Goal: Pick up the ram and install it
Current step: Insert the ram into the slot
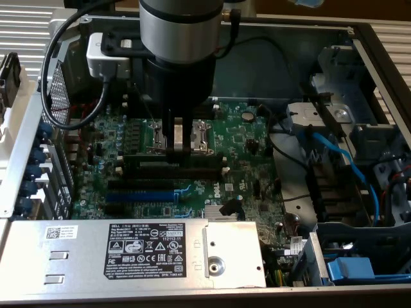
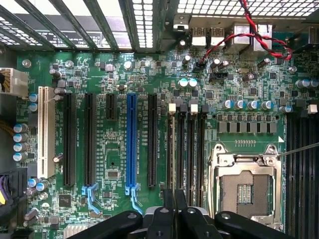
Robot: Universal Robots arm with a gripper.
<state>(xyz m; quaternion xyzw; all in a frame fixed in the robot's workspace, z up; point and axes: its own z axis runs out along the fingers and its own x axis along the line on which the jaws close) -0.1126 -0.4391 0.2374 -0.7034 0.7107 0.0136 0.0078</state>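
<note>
Dark green and thin, the ram (image 1: 151, 156) is seen in the exterior view as a long strip set on edge across the middle of the motherboard (image 1: 241, 138). It runs from the exterior view's left to its right, along the line of the black memory slots (image 1: 192, 172), at their far side. Whether it is seated in a slot or only held over one cannot be told.

The gripper (image 1: 180, 147) is lowered straight down from the arm onto the ram, roughly at the middle of its length. Its fingers are drawn nearly together and are clamped on the stick's two faces. In the wrist view the same fingers (image 2: 169, 201) are shown with only a narrow gap between them, over the memory slots nearest the long blue slot (image 1: 138, 196).

The metal processor socket (image 2: 244, 184) is found just beyond the memory slots, on the far side in the exterior view, partly behind the gripper. The blue slot is placed nearer than the memory slots, with a black slot (image 1: 141, 183) between them. Nearest of all, a grey metal power supply (image 1: 77, 256) with a black label is laid along the case edge. A light-blue cable (image 1: 340, 160) is run through the drive bay at the exterior view's right.
</note>
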